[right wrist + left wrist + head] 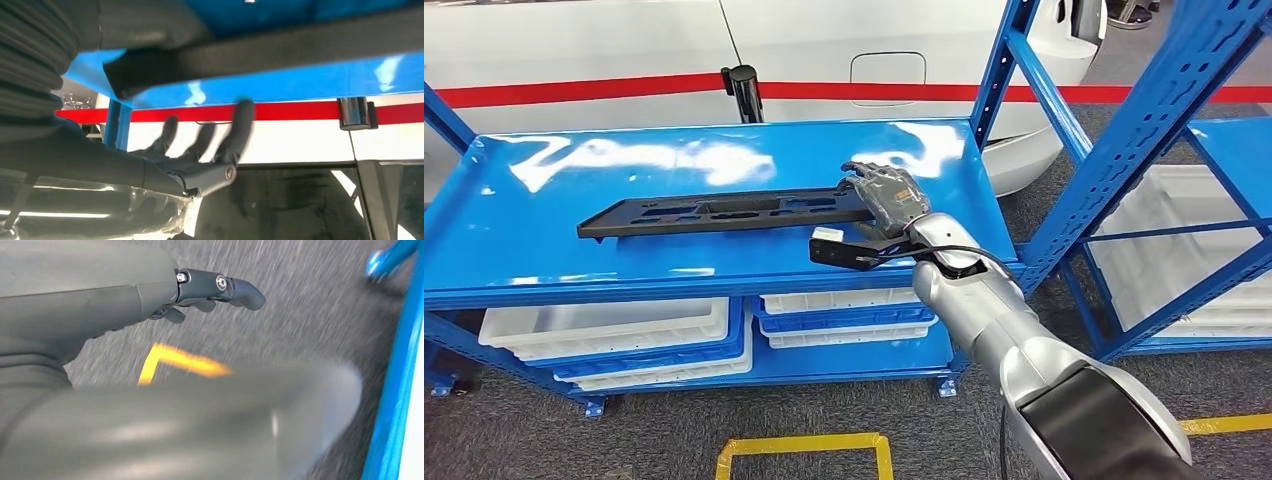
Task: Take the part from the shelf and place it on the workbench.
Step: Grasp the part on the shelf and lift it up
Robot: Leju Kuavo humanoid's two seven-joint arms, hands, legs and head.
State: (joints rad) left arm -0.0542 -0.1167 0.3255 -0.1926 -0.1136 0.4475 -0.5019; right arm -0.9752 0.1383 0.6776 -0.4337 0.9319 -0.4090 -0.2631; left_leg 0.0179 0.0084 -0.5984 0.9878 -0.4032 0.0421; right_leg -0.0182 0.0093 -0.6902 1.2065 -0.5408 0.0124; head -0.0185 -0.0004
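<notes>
The part (pixel 724 213) is at the top of the shelf (pixel 544 250), its right end at the right hand (pixel 886 193). Whether that hand is touching that end is not clear. Make sure of the grip on the end, then carry it level. The left hand (pixel 215 287) hangs empty, fingers loose.

At the top board of the blue shelf (pixel 544 250): a long black part (pixel 724 213), running left to right, holed along its length. Reached over the part's right end: the right hand (pixel 885 194), contact with that end not clear. Stood behind the shelf: a white car body (pixel 824 50) behind a red barrier belt. Sat on the lower board: stacked white trays (pixel 614 325). Marked on the grey floor: yellow tape (pixel 804 445).
</notes>
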